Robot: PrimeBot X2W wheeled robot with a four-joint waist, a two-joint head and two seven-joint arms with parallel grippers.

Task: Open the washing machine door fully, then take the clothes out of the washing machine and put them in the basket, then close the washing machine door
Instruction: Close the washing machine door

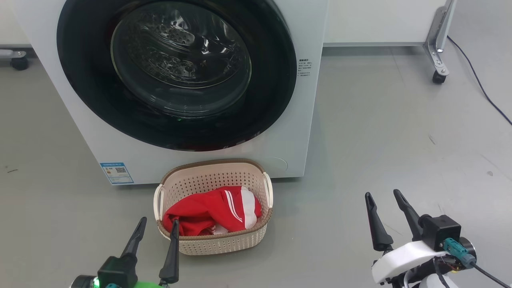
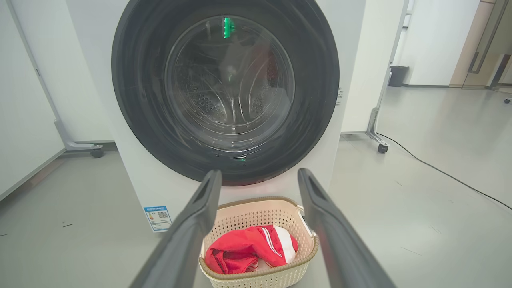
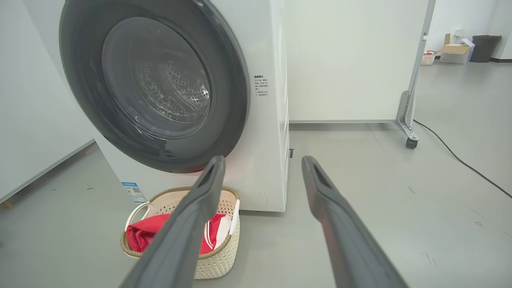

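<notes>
The white washing machine fills the upper left, and its round black-rimmed door lies flush against the front, the steel drum visible through the glass. On the floor in front stands the cream basket holding the red clothes with white stripes. My left gripper is open and empty, just left of the basket's near edge. My right gripper is open and empty over bare floor, well right of the basket. The left wrist view shows the door, basket and clothes between my fingers.
A white partition on castor feet stands behind the machine at the right, with a dark cable trailing over the grey floor. Another castor sits at the far left. A blue label marks the machine's lower left corner.
</notes>
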